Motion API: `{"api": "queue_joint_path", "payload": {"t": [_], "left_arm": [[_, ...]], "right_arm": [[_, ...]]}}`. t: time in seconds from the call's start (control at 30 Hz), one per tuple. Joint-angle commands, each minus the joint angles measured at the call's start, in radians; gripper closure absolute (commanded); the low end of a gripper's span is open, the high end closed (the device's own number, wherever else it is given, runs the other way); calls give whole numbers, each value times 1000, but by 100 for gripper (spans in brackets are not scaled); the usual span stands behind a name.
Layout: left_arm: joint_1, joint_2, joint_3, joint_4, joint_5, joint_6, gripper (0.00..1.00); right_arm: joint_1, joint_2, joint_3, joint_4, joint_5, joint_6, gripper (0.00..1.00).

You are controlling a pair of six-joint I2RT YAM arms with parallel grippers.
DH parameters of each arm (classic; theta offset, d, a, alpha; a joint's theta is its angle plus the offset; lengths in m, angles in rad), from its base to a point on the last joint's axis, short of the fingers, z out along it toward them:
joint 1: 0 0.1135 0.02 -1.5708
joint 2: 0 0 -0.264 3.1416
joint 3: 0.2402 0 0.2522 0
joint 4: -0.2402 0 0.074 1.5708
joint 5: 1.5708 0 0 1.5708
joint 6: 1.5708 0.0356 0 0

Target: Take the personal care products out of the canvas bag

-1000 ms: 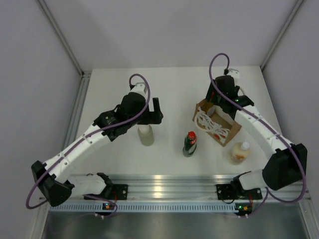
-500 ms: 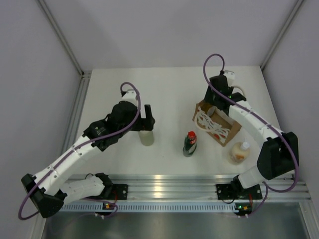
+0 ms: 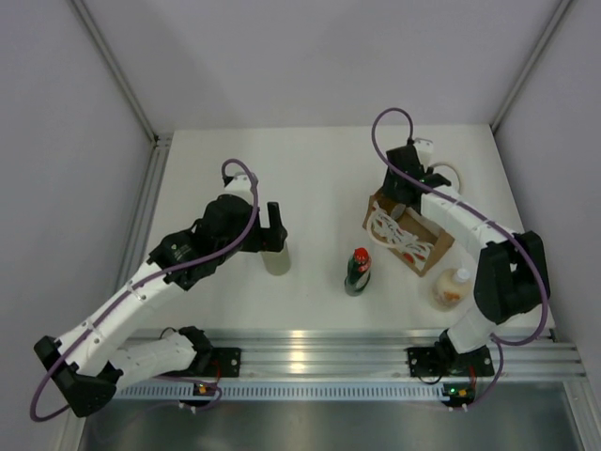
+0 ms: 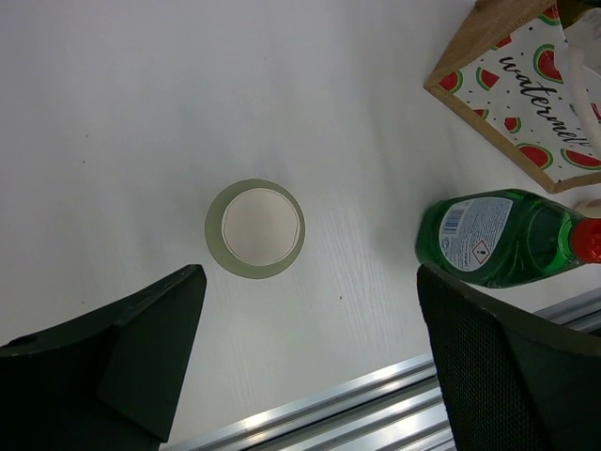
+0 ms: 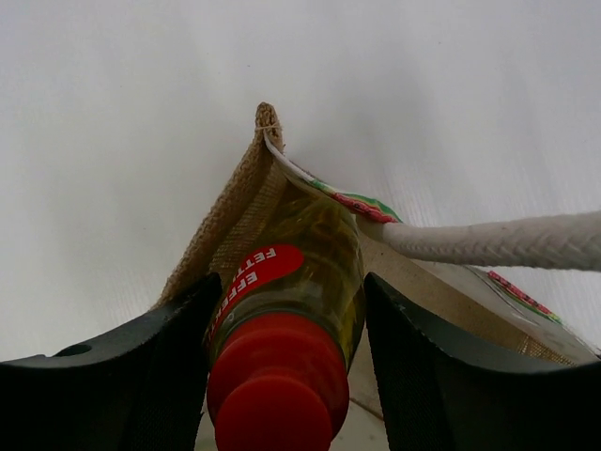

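Closing with the right gripper point(image 5: 286, 291) on the yellow bottle point(image 5: 305, 235) in the far corner of the canvas bag point(image 5: 225, 225), likely to lift it out. Readable: "FETT…" on its red label, "watermel…" on the bag's side. Held wide open with the left gripper point(image 4: 310, 282) over the pale cylinder point(image 4: 255, 228), upright left of the green bottle point(image 4: 498, 237); cream bottle point(image 3: 452, 287) near-right of the bag.

R wrist view: yellow bottle point(image 5: 315, 249) btm hidden inside canvas bag point(image 5: 221, 235).
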Motion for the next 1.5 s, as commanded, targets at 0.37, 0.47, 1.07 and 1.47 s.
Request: {"api": "queue_joint_path", "payload": {"t": [0.37,0.47,1.07,1.47], "left_arm": [[-5,-21,22,-24,8,11,2],[-5,-23,20,-27,6,11,2],[-5,-26,8,-27,14,11,2],[-5,-52,26,-73,-83,25,2]], "right_arm": [[2,12,-44,208,46,-81,46],[0,17,-52,234,52,-103,43],[2,-79,-210,434,26,-197,84],[-9,-247,-231,484,-102,-309,100]]}}
